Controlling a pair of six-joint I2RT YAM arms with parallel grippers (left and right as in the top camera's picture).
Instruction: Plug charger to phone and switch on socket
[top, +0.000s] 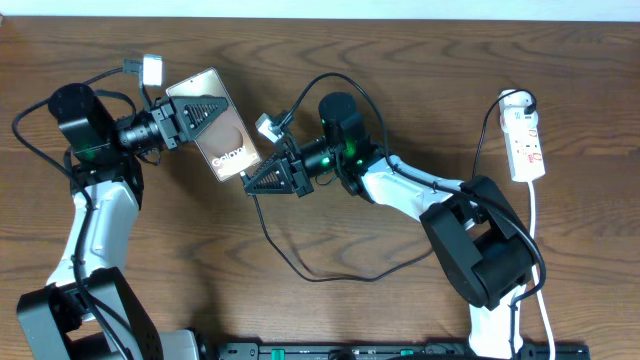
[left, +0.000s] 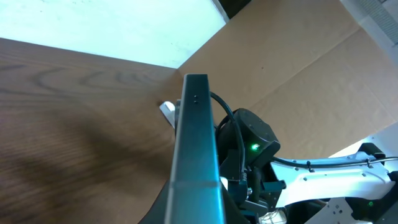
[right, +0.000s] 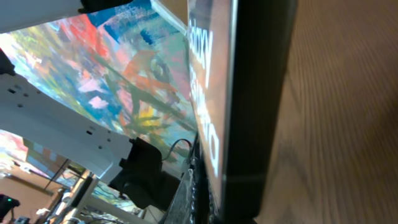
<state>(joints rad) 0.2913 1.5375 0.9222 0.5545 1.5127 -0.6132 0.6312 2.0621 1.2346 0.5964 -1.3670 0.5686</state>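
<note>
Left end effector (top: 205, 112) is clenched on the phone (top: 232, 150), gripping its upper half. The overhead view shows the phone over the left-centre of the wooden worktop (top: 400, 60). It is angled diagonally with its tan screen facing up and white "Galaxy" lettering near its lower end. The left wrist view shows the phone (left: 196, 155) edge-on, a thin grey strip rising from the bottom of the frame. The right arm's dark wrist sits just beyond it.

Right end effector (top: 256, 183) is also clenched, with its tip right at the phone's lower end. It appears to be grasping the end of the charger (top: 300, 272), whose thin black cable rises from the worktop into the closed fingers. The small plug tip is hidden, so it is unclear whether it has entered the phone. From the end effector the cable drops toward the front edge of the worktop, curves in a loop, and runs right toward the right arm's base. In the right wrist view the phone's dark edge (right: 258, 93) fills the middle of the frame, very close. A sliver of lit screen and lettering lies to its left and wood grain to its right.

Over at the far right of the worktop lies the socket (top: 527, 140), a small white power strip with red marks, well apart from the phone. A black-cabled plug sits at its far end, and its white cord (top: 535, 230) trails toward the front edge.
</note>
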